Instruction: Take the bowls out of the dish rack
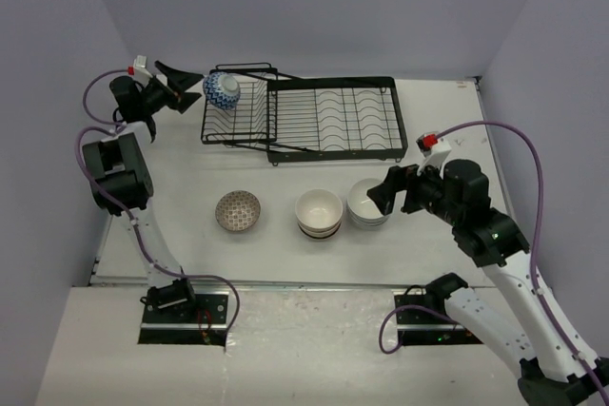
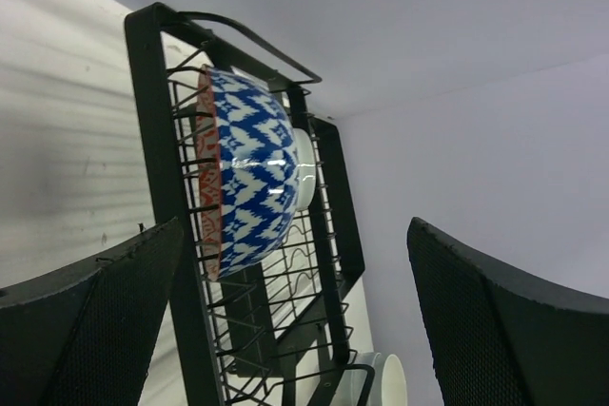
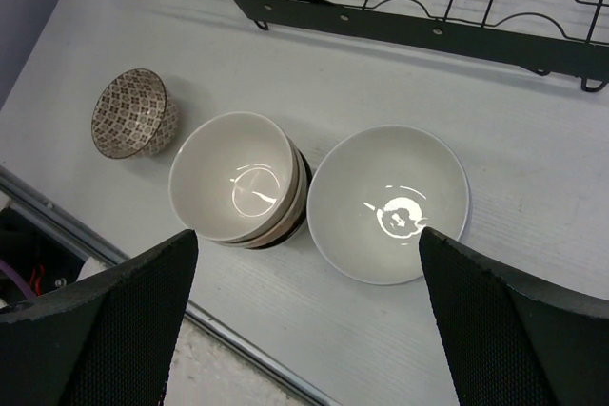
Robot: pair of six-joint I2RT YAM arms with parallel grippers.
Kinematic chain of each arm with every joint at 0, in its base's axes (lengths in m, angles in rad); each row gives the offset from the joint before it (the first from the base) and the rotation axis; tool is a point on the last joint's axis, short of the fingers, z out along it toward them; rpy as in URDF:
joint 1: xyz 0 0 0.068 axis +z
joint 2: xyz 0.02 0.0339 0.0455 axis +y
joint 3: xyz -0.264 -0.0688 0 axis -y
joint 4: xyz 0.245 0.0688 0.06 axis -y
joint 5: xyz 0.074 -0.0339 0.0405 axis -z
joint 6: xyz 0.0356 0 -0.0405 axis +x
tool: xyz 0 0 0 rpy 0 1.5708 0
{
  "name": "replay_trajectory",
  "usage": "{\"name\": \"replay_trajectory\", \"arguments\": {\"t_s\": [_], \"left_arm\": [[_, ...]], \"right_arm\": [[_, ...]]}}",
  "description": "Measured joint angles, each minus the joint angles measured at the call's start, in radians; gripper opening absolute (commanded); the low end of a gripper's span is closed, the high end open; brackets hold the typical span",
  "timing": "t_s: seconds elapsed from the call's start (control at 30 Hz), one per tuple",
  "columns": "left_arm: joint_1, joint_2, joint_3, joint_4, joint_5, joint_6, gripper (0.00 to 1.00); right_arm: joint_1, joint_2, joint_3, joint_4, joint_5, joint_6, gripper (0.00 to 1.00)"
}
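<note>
Black wire dish rack (image 1: 333,121) sits at far side of table (image 1: 457,130): big framed section w/ curved slots on R, smaller angled section on L. Blue-and-white bowl (image 1: 222,90) stands on edge in that L section. L wrist cam shows orange-red pattern at its rim & its plain white foot right behind. Left gripper (image 1: 190,90) is level w/ the blue bowl, just beside rack's L end, fingers spread wide w/ nothing btwn them. Can't see it touching bowl or wire.

Three lots of bowls stand upright on table in a row, nearer the arms than the rack:
- brown-patterned bowl (image 1: 237,210) on L, alone, apart from the others
- cream stack (image 1: 319,212) w/ dark brown band in middle, at least 2 nested
- white stack (image 1: 366,204) on R, just beside cream stack; touching or not, can't tell

Right gripper (image 1: 379,195) hovers over R edge of white stack, jaws fully apart, holding nothing. R wrist cam looks down into cream & white bowls, w/ rack's near edge across top of view
</note>
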Motion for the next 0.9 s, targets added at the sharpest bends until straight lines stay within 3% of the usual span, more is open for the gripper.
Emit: {"name": "replay_trajectory", "arguments": {"t_s": [0.63,0.9], "left_arm": [[0.000,0.153,0.017,0.458,0.044,-0.407,0.95],[-0.008,0.214,0.043,0.544,0.042,-0.498,0.93]], "right_arm": [[0.007,0.013,0.000,-0.001,-0.010,-0.002,0.99],[0.010,0.020,0.000,-0.002,-0.010,-0.003,0.99]]}}
